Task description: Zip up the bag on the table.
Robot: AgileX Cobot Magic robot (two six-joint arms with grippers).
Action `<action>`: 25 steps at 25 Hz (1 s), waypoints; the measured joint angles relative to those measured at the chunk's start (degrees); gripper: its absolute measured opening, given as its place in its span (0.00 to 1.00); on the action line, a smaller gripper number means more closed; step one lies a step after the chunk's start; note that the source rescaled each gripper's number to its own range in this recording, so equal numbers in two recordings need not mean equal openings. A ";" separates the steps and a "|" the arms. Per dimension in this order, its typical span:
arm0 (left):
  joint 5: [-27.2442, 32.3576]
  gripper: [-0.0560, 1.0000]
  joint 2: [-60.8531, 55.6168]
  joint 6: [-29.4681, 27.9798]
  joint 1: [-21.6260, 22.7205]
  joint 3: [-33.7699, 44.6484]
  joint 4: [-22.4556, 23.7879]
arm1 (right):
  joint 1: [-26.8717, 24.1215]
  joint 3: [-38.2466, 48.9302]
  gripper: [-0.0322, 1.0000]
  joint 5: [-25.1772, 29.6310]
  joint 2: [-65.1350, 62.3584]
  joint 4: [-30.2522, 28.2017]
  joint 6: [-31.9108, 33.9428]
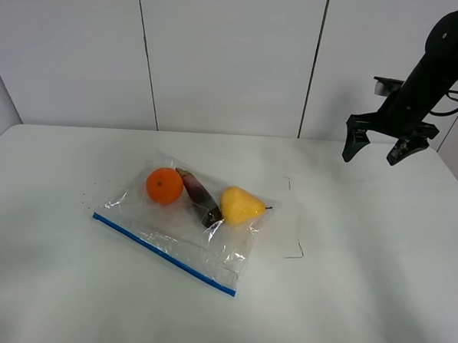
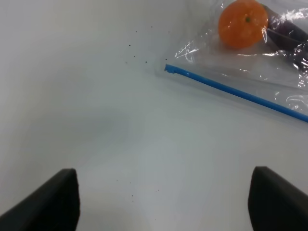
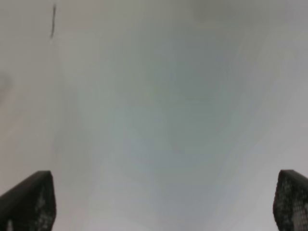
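Note:
The clear crinkly bag (image 1: 187, 231) lies on the white table (image 1: 361, 286), left of centre, with its blue zipper strip (image 1: 163, 255) along the near edge. An orange (image 1: 164, 185), a dark eggplant (image 1: 199, 197) and a yellow pear (image 1: 241, 205) show through it. My right gripper (image 1: 374, 152) is open and empty, raised above the table's far right, well away from the bag. The left arm is out of the exterior view; in the left wrist view my left gripper (image 2: 166, 199) is open and empty above bare table, short of the zipper's end (image 2: 169, 69) and the orange (image 2: 243, 23).
Thin dark pen marks (image 1: 294, 255) lie on the table right of the bag. Small dark specks (image 2: 132, 55) dot the table near the zipper's end. A white panelled wall (image 1: 227, 56) stands behind the table's far edge.

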 joint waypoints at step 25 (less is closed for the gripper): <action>0.00 0.86 0.00 0.00 0.00 0.00 -0.06 | 0.38 72.15 1.00 -9.73 -66.48 -9.35 5.38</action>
